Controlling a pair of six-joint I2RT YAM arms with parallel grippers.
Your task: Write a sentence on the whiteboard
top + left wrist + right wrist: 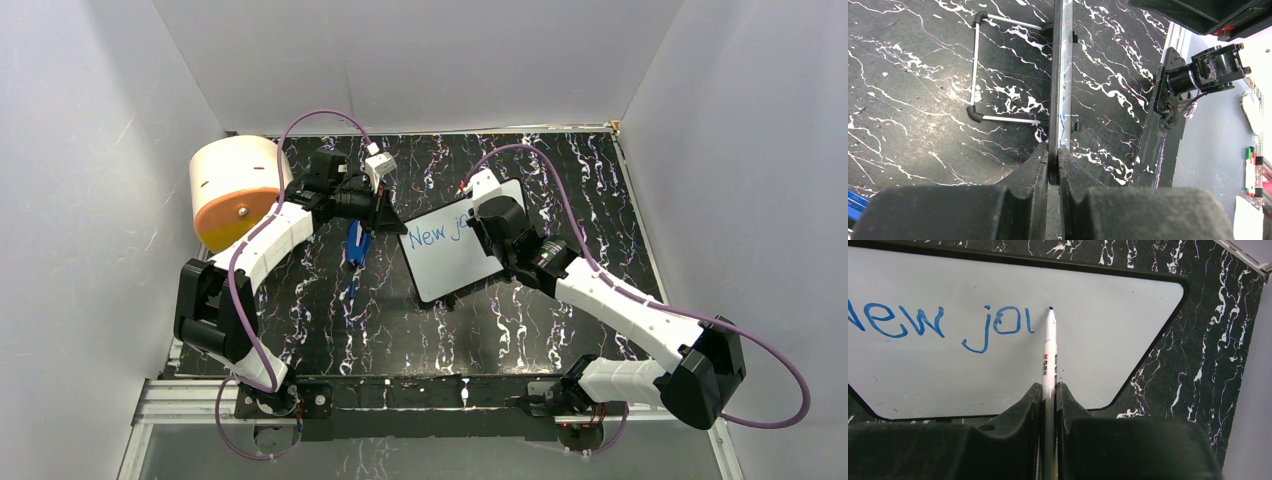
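The left gripper [1053,155] pinches one edge of the whiteboard [440,265] mid-table [330,320], while the right gripper [1049,390] clamps a marker [1049,347] beside the sentence [930,322], "New jo", its N cut off.

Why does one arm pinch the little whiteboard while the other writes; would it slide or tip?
Likely. The whiteboard looks thin and light on a slim wire stand, so pressure from the marker could skid or tip it. It seems stiff: its edge runs straight from the left gripper.
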